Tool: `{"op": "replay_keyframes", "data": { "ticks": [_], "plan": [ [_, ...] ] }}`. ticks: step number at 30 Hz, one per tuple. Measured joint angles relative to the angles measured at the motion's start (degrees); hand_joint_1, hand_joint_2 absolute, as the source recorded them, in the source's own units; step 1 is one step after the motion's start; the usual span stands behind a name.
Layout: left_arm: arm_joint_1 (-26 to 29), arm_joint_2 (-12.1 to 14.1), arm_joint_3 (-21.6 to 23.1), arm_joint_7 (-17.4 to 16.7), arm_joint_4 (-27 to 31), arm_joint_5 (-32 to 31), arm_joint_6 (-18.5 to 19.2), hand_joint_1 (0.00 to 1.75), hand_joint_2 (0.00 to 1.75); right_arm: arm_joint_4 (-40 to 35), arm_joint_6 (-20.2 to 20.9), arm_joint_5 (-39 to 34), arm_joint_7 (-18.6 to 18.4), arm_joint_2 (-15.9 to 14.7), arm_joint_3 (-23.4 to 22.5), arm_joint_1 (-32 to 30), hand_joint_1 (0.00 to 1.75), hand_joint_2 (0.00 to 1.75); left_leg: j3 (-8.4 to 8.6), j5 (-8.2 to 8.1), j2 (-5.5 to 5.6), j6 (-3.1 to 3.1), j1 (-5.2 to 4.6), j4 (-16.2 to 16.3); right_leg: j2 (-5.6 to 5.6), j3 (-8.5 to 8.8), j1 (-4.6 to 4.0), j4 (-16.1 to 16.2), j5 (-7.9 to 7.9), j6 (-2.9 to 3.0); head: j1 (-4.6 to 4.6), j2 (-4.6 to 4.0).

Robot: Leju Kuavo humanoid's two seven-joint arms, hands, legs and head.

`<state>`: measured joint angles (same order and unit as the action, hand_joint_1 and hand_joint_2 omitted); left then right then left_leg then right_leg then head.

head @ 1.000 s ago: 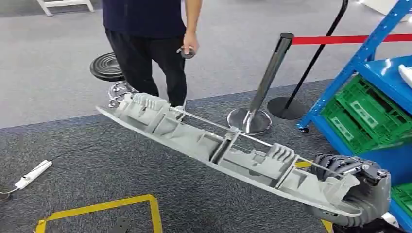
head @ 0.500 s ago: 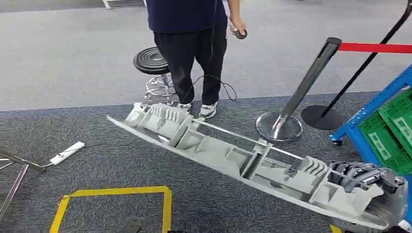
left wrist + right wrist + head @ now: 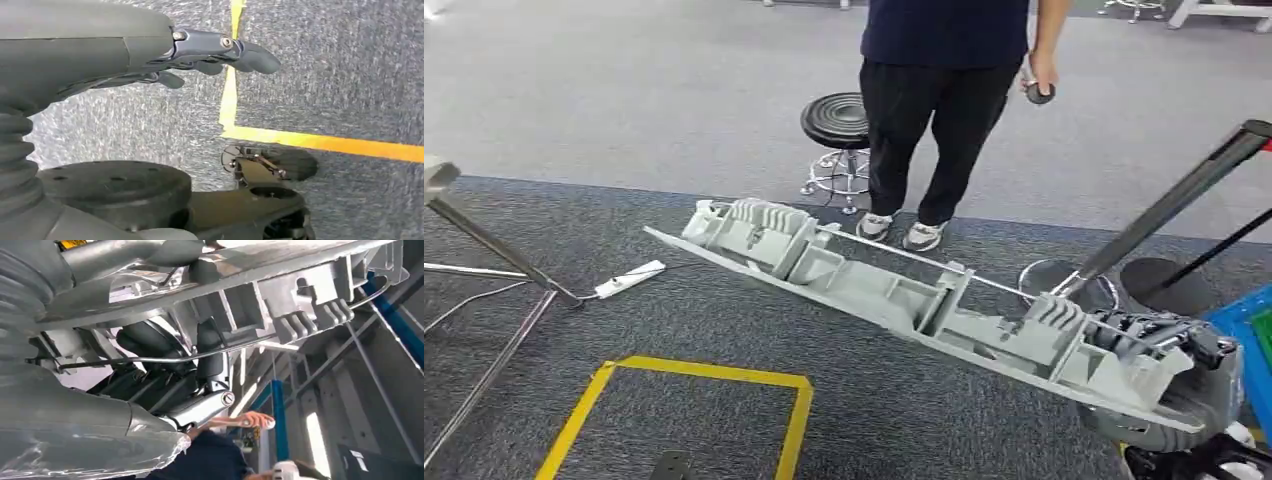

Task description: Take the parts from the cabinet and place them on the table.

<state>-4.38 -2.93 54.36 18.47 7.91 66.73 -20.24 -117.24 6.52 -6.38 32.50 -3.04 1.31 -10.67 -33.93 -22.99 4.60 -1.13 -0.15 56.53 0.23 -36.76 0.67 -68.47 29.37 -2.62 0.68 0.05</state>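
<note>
- Right robot hand point(image 3: 1169, 385): grey ribbed cover, dark fingers wrapped around the near end of the part point(image 3: 904, 305). I read it as holding the part; in the right wrist view the robot hand point(image 3: 165, 375) sits under the moulding with the thin metal rod running across the fingers.
- Part: long, narrow grey plastic moulding, ribbed and boxed on its upper face, with comb-like fins near each end and a thin edge flange. It is off the floor, tilted, running from the right robot hand up and away to the left.
- Left robot hand point(image 3: 200, 55): hanging over the carpet, fingers loosely curled, nothing in it; I can't tell more of its pose.
- Floor: dark coarse carpet point(image 3: 724, 330) with a yellow tape rectangle point(image 3: 714, 375) below the part.
- White power strip point(image 3: 629, 279) lies on the carpet left of the part.
- Chrome stanchion point(image 3: 1124, 250) leans in at the right, round base beyond the part.
- Further back: black round stool point(image 3: 836, 122) on a chrome base, on smoother grey floor.
- Person point(image 3: 944, 110) in dark clothes stands beside the stool, a small dark object in one hand.
</note>
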Motion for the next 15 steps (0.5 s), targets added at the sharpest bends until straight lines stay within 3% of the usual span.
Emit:
{"op": "replay_keyframes", "data": {
  "ticks": [1,2,3,6,7,8,9,10,12,13,14,15],
  "plan": [
    [0.0,0.1,0.0,0.3,0.0,-0.2,0.3,0.00,1.75,0.3,-0.2,-0.3,0.0,0.0,0.0,0.4,1.75,1.75,0.11,-0.02,0.82,0.23,0.15,0.1,0.99,2.52,0.20,5.5,-2.74,-0.07,0.02,0.02],
    [-0.1,0.2,0.0,0.6,0.0,-0.3,0.6,0.00,1.75,0.6,-0.3,-0.5,0.0,0.0,0.0,0.9,1.75,1.75,-0.01,-0.05,1.46,0.56,0.16,0.2,4.03,4.16,0.69,9.0,-3.04,-0.37,0.00,0.02],
    [-0.4,0.4,0.0,0.9,0.0,-0.4,0.8,0.00,1.75,1.0,-0.4,-0.8,0.0,0.0,0.0,1.1,1.75,1.75,-0.52,0.08,2.23,0.98,0.01,0.5,5.89,4.38,0.97,10.1,-2.46,-0.44,0.03,0.02],
    [-0.3,0.6,0.0,1.3,0.0,-0.7,1.3,0.00,1.75,1.6,-0.9,-1.1,0.0,0.1,-0.1,1.2,1.75,1.75,-1.32,1.04,4.08,2.28,0.58,-0.1,4.02,4.34,0.38,9.5,-2.83,0.37,-0.04,0.02],
    [-0.3,0.7,0.0,1.5,0.0,-0.8,1.4,0.00,1.75,1.7,-0.9,-1.1,0.0,0.1,-0.1,1.2,1.75,1.75,-1.43,1.04,4.78,2.50,0.59,-0.1,3.10,4.42,0.65,10.0,-3.10,0.83,-0.02,0.02],
    [-0.3,0.7,0.0,1.8,0.0,-1.0,1.6,0.00,1.75,1.7,-1.1,-1.2,0.0,0.1,-0.2,1.2,1.75,1.75,-1.81,0.16,1.80,2.54,0.26,0.7,2.38,4.64,0.57,10.1,-3.23,1.29,-0.14,0.00],
    [-0.6,0.7,0.0,1.9,0.0,-1.2,1.8,0.00,1.75,1.6,-1.1,-1.3,0.0,0.2,-0.2,0.9,1.75,1.75,-3.24,-1.91,-1.22,2.74,0.07,3.7,1.57,4.67,0.43,10.2,-3.21,1.77,-0.79,0.02],
    [-1.0,0.7,0.0,1.9,0.0,-1.4,1.9,0.00,1.75,1.6,-1.2,-1.4,0.2,0.3,-0.2,0.5,1.75,1.75,-5.46,-4.35,-2.89,2.91,0.11,8.3,0.68,4.62,0.20,10.2,-3.16,1.87,-0.78,0.02],
    [-1.4,0.7,0.0,1.9,0.0,-1.8,2.0,0.00,1.75,1.6,-1.4,-1.5,0.2,0.3,-0.5,-0.2,1.75,1.75,-9.60,-7.92,-3.99,3.00,0.15,17.5,-1.30,4.63,-0.15,10.2,-2.98,2.14,-0.78,0.00],
    [-1.5,0.7,0.0,1.9,0.0,-1.9,2.0,0.00,1.75,1.5,-1.5,-1.5,0.2,0.3,-0.6,-0.6,1.75,1.75,-9.98,-7.79,-3.99,2.97,0.15,18.5,-2.13,4.68,-0.21,10.2,-2.96,2.18,-0.76,0.02],
    [-1.5,0.7,0.0,1.7,0.0,-2.0,2.1,0.00,1.75,1.4,-1.6,-1.5,0.2,0.3,-0.7,-1.0,1.75,1.75,-9.08,-6.49,-4.01,2.89,0.14,17.1,-2.85,4.70,-0.28,10.2,-2.92,2.19,-0.78,0.00],
    [-1.5,0.7,0.0,1.6,0.0,-2.0,2.1,0.00,1.75,1.2,-1.7,-1.5,0.2,0.3,-0.7,-1.2,1.75,1.75,-6.93,-4.27,-4.22,2.71,0.12,13.2,-3.53,4.77,-0.34,10.2,-2.88,2.20,-0.78,0.02]
  ]
}}
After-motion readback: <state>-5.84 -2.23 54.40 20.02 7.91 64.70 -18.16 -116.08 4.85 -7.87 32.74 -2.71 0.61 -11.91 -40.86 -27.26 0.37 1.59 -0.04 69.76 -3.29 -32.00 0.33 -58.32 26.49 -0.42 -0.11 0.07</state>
